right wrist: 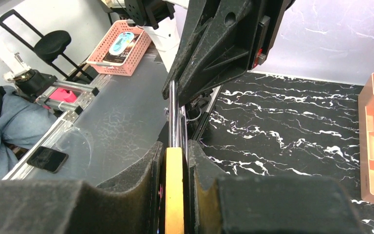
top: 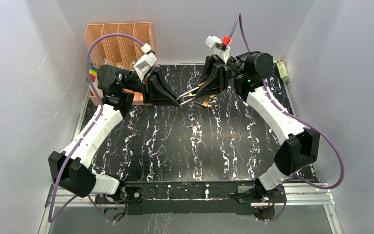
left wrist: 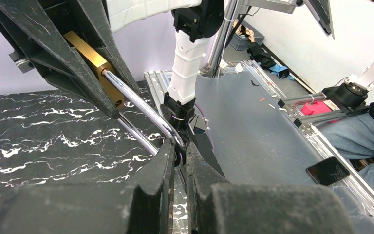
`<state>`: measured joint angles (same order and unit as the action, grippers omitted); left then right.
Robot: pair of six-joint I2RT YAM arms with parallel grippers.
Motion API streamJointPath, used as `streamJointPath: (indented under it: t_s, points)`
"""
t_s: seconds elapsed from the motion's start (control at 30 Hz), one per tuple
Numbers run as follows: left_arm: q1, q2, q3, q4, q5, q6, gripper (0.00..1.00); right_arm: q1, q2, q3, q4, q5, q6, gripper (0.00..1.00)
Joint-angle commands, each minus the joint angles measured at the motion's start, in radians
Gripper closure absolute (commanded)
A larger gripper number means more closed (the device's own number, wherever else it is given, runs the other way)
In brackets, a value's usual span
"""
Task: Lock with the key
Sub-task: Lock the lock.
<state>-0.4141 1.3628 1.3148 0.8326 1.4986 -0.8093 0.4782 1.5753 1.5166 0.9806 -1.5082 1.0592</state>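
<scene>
Near the middle of the far edge of the black, white-veined tabletop (top: pixel 165 151), the two arms met over a padlock with a brass body and a silver steel shackle (top: pixel 189 96), held between them.

The top view showed only that the two black grippers converged on it from either side; their grip was too small to read there. The left wrist view settled one half. The left gripper (left wrist: pixel 177 157) had its jaws pinched on the bend of the shackle (left wrist: pixel 141 105), and the brass body (left wrist: pixel 93 61) sat farther off, wedged between the other arm's black fingers. The right wrist view gave the other half. The right gripper (right wrist: pixel 174 158) had its jaws pressed onto the flat sides of the brass body, seen edge-on as a yellow strip, with the shackle's legs running straight away from it.

The top view showed several small brass-coloured objects (top: pixel 205 103) lying on the tabletop just beside the padlock, on its near right; whether the key was among them could not be told.

An orange slotted plastic organiser (top: pixel 119 41) stood at the far left corner. A black phone (left wrist: pixel 327 170) showed only in the wrist views, off the tabletop.
</scene>
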Motion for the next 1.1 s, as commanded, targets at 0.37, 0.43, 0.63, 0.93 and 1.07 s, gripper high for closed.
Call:
streamJointPath:
  t_s: [0.37, 0.43, 0.63, 0.93, 1.07]
  points:
    - [-0.115, 0.061, 0.026, 0.166, -0.086, -0.143, 1.0, 0.072, 0.032, 0.085, 0.131, 0.16, -0.006, 1.0]
    - [-0.118, 0.071, 0.033, 0.192, -0.097, -0.165, 1.0, 0.081, 0.033, 0.082, 0.13, 0.161, -0.012, 1.0]
    - [-0.131, 0.113, 0.054, 0.293, -0.114, -0.273, 1.0, 0.099, 0.036, 0.074, 0.126, 0.17, -0.03, 1.0]
    - [-0.132, 0.128, 0.031, 0.328, -0.176, -0.239, 1.0, 0.129, 0.042, 0.094, 0.125, 0.194, -0.045, 1.0]
    - [-0.132, 0.13, 0.017, 0.334, -0.232, -0.18, 1.0, 0.148, 0.039, 0.089, 0.127, 0.22, -0.06, 1.0]
